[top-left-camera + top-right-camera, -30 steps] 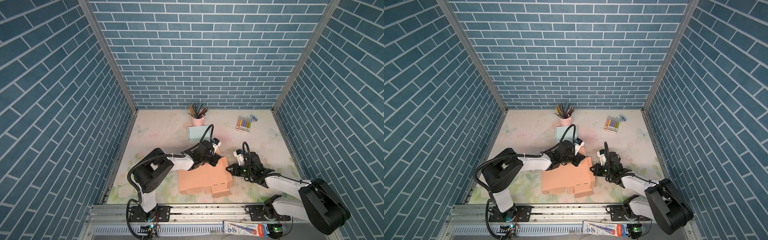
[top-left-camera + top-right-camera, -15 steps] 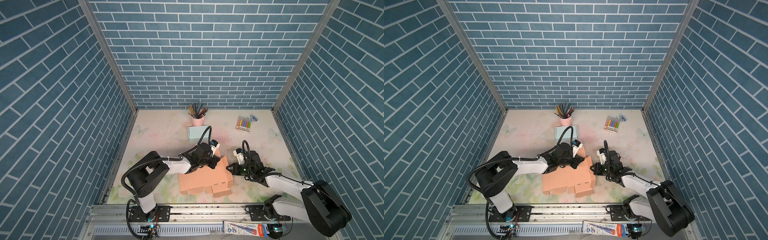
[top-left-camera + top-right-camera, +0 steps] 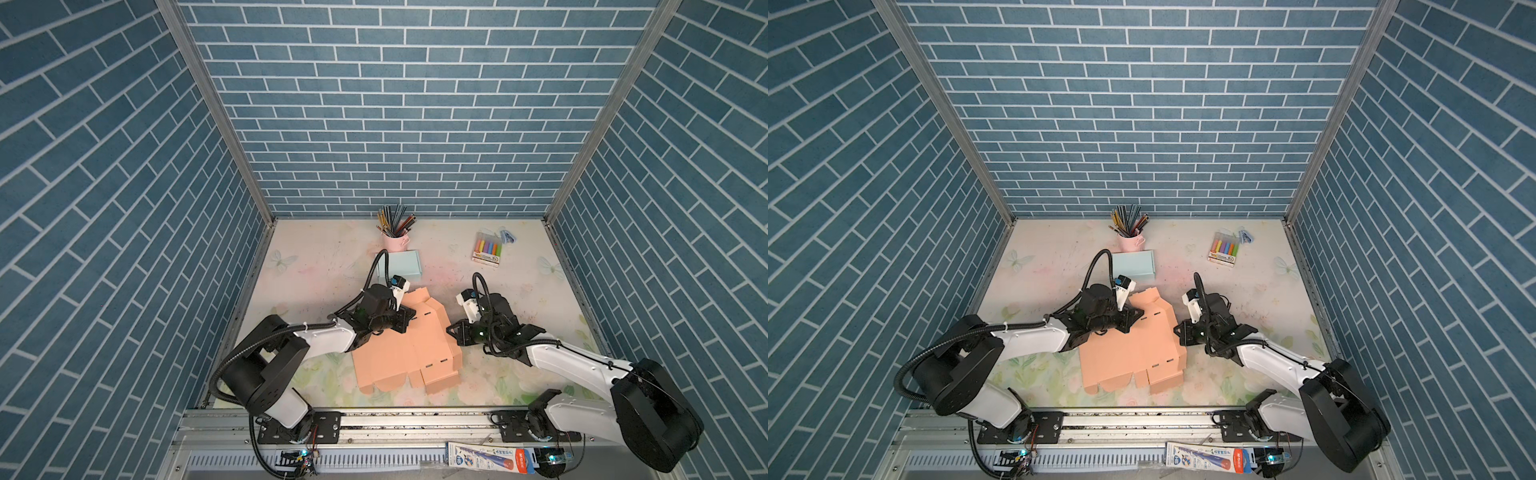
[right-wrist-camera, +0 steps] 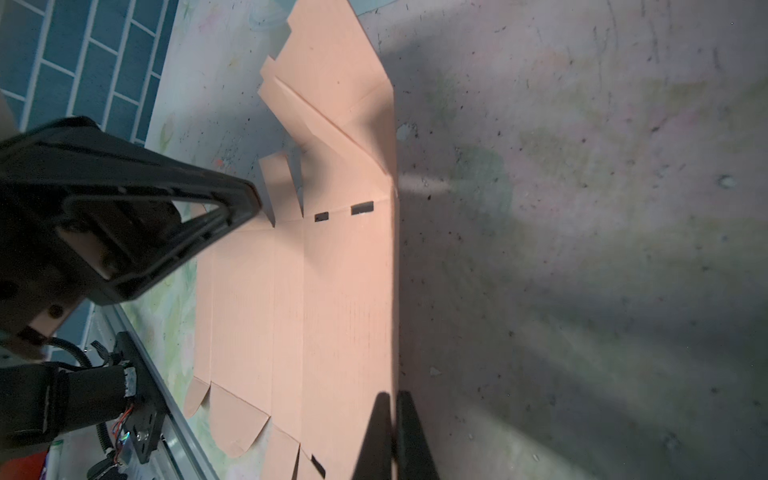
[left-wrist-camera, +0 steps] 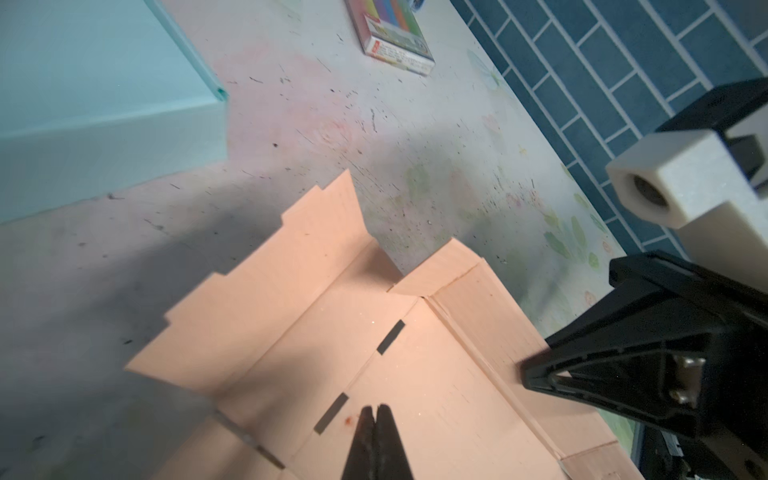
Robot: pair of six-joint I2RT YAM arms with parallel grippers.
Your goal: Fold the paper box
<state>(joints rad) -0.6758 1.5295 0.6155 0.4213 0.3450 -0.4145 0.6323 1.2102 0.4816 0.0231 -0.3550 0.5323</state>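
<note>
Blue brick-pattern walls (image 3: 395, 104) enclose a pale floral tabletop (image 3: 316, 266), scuffed and speckled. Two white-and-black arms reach in from the near rail, the left arm (image 3: 324, 336) and the right arm (image 3: 573, 361). Between them, near the front middle of the tabletop, is the peach paper box (image 3: 399, 353), seen in both top views (image 3: 1129, 353). It is mostly an unfolded sheet lying flat. The far-end flaps are lifted and tilted, and the strip along the right arm's side is creased up. Rounded tabs point toward the rail. Behind it, apart from it, is a light blue box (image 3: 401, 266), and just behind that a pink cup (image 3: 395, 241) full of pencils (image 3: 395, 218). A marker pack (image 3: 488, 251) lies far right near the back wall. The left end effector (image 5: 376, 409) has its fingers pressed together with nothing between them. Its tips are low over the sheet's middle panel beside a dark slot (image 5: 330, 413); contact unclear. The right end effector (image 4: 392, 395) also has its fingers together, tips right at the sheet's long side edge. Cannot tell if paper is pinched there. In a top view it sits just beside the box's right side (image 3: 451, 330).
</note>
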